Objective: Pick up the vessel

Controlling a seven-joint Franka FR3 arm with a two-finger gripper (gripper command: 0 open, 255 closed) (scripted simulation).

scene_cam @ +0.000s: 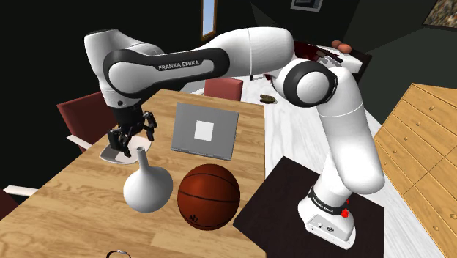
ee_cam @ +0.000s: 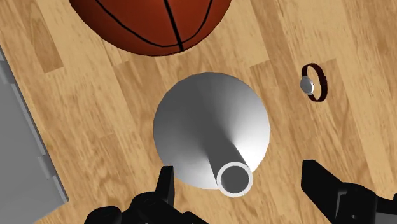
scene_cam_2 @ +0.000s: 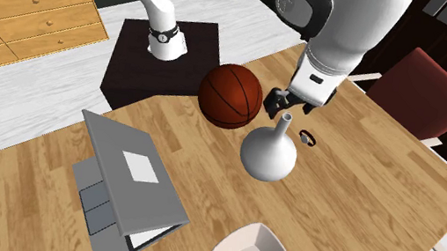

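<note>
- On the wooden table (scene_cam: 73, 212), with dark walls behind, read the shoulder view from left to right.
- Left of centre, noted a pale bowl (scene_cam: 117, 155) lying behind the gripper (scene_cam: 132, 135).
- Just right of that and lower, found the vessel (scene_cam: 148, 187): white, round-bellied, long thin neck, upright, mouth close under the fingertips.
- Saw in the wrist view the fingers (ee_cam: 167, 184) spread wide, one on either side of the neck's mouth, touching nothing and holding nothing.
- Right of the vessel, just beside it but apart, saw a brown basketball (scene_cam: 209, 196); higher in the frame, a grey laptop (scene_cam: 205, 130).
- At lower right, noted the dark stand (scene_cam: 271, 212).
- Judged the step in hand as the approach: lined up over the neck, not yet down around it.
- Judged the next move to call for a straight descent until the fingers bracketed the neck, then a centred close and a vertical lift.
- Reckoned the neck smooth and the belly heavy: likely to slip or swing if pinched off-centre or too near the rim.
</note>
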